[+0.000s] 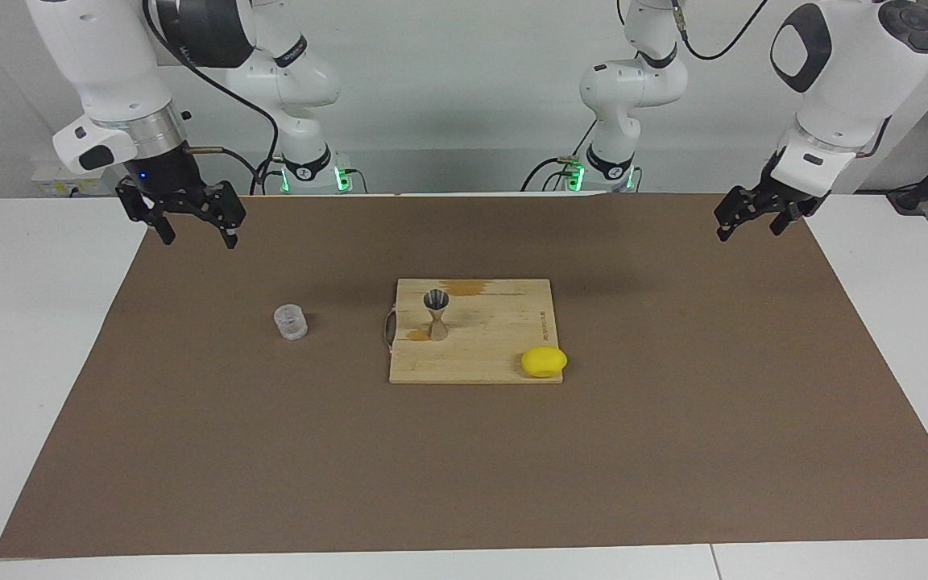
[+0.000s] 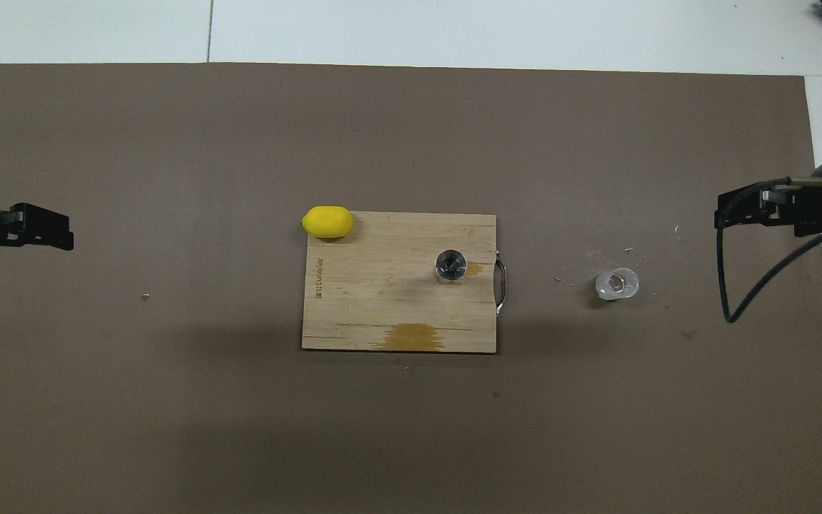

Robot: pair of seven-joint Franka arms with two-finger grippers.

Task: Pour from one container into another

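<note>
A small clear glass tumbler stands upright on the brown mat, between the cutting board and the right arm's end of the table. The grey metal hourglass jigger stands upright on the wooden cutting board. My right gripper hangs open and empty in the air over the mat's edge at the right arm's end, well apart from the tumbler. My left gripper waits open and empty over the mat at the left arm's end.
A yellow lemon lies at the board's corner farthest from the robots, toward the left arm's end. An amber stain marks the board's edge nearest the robots. The brown mat covers most of the white table.
</note>
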